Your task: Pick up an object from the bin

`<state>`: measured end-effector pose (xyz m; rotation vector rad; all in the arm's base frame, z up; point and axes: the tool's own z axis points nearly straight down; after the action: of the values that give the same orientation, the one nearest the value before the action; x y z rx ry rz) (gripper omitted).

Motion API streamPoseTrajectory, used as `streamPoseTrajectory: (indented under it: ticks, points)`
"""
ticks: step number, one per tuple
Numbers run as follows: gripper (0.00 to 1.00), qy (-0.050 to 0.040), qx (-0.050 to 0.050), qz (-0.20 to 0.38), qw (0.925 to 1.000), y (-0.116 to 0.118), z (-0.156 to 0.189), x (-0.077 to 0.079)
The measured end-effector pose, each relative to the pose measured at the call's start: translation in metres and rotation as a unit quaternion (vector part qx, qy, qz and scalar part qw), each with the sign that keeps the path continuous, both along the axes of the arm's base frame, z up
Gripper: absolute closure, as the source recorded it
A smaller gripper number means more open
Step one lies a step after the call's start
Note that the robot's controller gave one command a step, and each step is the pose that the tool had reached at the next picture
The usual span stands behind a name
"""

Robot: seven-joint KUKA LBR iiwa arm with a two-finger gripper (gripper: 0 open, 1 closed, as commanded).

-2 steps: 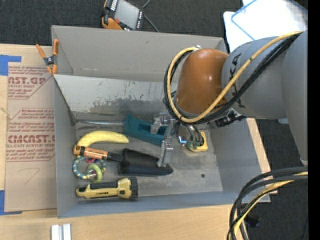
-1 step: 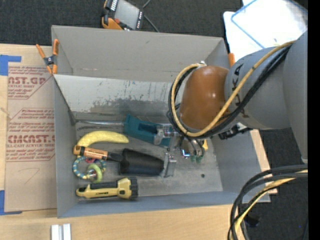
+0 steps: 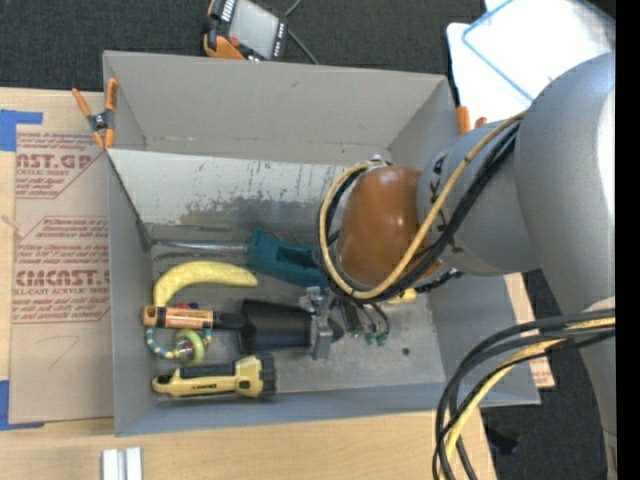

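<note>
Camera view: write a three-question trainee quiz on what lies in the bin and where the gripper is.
1. True or false: the banana lies in the left part of the bin.
2. Which thing lies nearest the gripper? A) the yellow-and-black tool B) the black cylinder C) the orange marker
3. Fill in the colour: the thing just right of the banana, towards the arm, is ____.

Key: 1 true. 2 B: the gripper is at the cylinder's right end. 3 teal: the teal thing.
</note>
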<state>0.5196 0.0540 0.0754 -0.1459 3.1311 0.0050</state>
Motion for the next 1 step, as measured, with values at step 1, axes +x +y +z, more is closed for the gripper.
streamPoseTrajectory:
  ticks: [1]
  points:
    - [1.00, 0.0000, 0.000, 0.000, 1.0000, 0.0000, 0.0000, 0.0000]
